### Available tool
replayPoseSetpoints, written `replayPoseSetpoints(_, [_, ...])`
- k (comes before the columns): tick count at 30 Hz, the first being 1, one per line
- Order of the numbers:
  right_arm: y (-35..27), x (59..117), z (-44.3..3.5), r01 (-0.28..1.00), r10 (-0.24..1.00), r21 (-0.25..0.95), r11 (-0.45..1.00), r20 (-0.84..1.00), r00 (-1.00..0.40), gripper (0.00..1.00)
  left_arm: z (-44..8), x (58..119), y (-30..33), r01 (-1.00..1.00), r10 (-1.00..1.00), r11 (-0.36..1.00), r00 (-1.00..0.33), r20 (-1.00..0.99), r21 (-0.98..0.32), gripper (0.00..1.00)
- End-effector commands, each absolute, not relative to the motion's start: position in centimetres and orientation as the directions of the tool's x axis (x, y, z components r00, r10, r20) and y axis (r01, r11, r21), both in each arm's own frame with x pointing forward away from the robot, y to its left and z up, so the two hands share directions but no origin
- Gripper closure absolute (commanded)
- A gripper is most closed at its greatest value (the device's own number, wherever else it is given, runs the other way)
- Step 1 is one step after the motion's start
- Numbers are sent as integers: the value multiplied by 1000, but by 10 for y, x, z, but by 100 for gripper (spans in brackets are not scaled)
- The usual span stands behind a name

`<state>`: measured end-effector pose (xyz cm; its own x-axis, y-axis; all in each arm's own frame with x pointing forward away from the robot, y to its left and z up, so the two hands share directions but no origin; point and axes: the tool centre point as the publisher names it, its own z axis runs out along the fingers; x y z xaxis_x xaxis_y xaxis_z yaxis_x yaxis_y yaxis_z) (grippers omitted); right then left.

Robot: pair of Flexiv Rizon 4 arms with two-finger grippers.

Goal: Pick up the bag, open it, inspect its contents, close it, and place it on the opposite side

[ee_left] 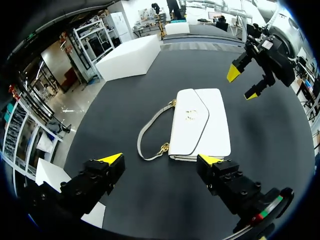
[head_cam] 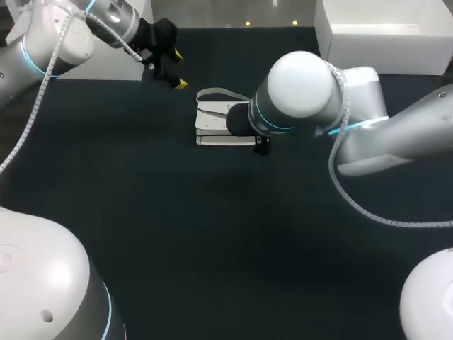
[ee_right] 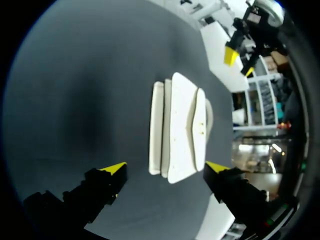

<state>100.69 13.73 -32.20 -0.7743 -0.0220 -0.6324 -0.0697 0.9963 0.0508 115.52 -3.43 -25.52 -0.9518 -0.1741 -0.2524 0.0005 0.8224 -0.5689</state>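
Presently the right gripper (ee_right: pixel 166 167) hangs wide open over the white flap handbag (ee_right: pixel 182 125) lying flat mid-table (head_cam: pixel 212 227), the left gripper (ee_left: pixel 161 160) likewise open nearby; recommend lowering squarely across the body, clear of the chain strap (ee_left: pixel 151 122).

White bag (head_cam: pixel 216 120) on dark table (head_cam: pixel 212 234)

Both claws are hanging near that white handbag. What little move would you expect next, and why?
Likely the right gripper lowers and closes on the bag, because it hangs open right above it. The bag lies flat on the table, flap shut, with nothing touching it. The left gripper, also open, is farther off to the side.
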Motion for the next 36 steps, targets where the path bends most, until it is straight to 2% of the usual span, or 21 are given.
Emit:
replayPoseSetpoints(1, [144,1018,-334,-61,-24,33,998,-660,-751,0,-265,1152,-41,93,-136,795,-936,-325,-600,0])
replayPoseSetpoints(6, [141,1024,-339,-47,-14,31,998,-666,-745,2,-275,1151,-49,182,-85,757,-925,-370,-628,0])
replayPoseSetpoints(7, [140,1025,-340,-44,-11,33,998,-668,-744,9,-276,1151,-51,207,-63,753,-922,-382,-624,0])
replayPoseSetpoints(9, [138,1027,-343,-30,4,39,999,-673,-739,42,-278,1149,-55,231,-51,743,-916,-397,-628,0])
replayPoseSetpoints(10, [137,1028,-344,-28,8,42,999,-674,-739,48,-279,1148,-56,247,-39,739,-913,-406,-626,0])
replayPoseSetpoints(22, [134,1050,-362,9,62,82,997,-680,-731,63,-286,1141,-67,317,31,719,-904,-426,-619,0])
replayPoseSetpoints(27, [133,1058,-363,13,80,102,995,-690,-719,64,-286,1140,-67,326,47,714,-905,-423,-620,0])
replayPoseSetpoints(33, [134,1064,-365,14,91,115,993,-697,-711,70,-288,1138,-66,334,63,714,-906,-419,-615,0])
replayPoseSetpoints(36, [134,1066,-366,13,95,121,993,-698,-709,76,-289,1137,-66,338,72,714,-907,-416,-613,0])
